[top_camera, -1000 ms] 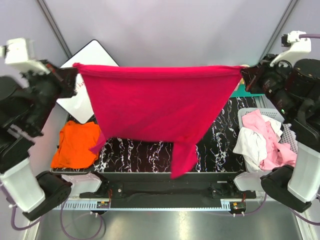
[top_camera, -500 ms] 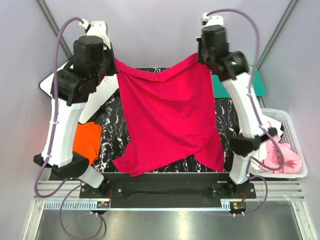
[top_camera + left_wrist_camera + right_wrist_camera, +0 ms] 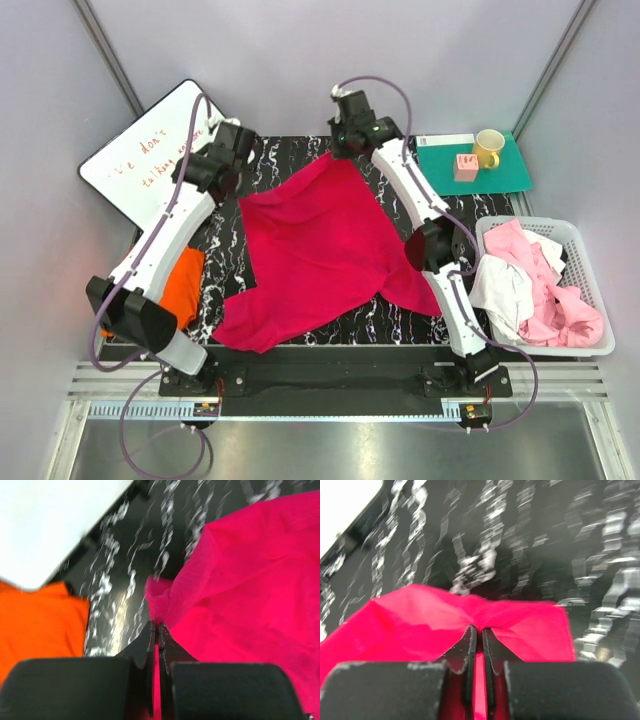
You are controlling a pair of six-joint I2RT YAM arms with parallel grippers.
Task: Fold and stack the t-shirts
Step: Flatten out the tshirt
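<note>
The large magenta-red t-shirt lies only partly on the black marbled mat, rumpled, with one sleeve trailing to the right. My left gripper is shut on the shirt's far left corner; in the left wrist view cloth sits pinched between the jaws. My right gripper pinches the far top corner, and red cloth fills the narrow gap at its fingertips. An orange t-shirt lies at the mat's left edge, partly behind the left arm. Pale pink and white t-shirts are heaped in a basket.
A white laundry basket stands at the right edge. At the back left a whiteboard leans off the table. A green mat at the back right carries a yellow mug and a small pink block.
Both arms have swung down and toward the middle of the table. The magenta shirt, held stretched high in the air a second ago, now rests only its lower part on the mat.
</note>
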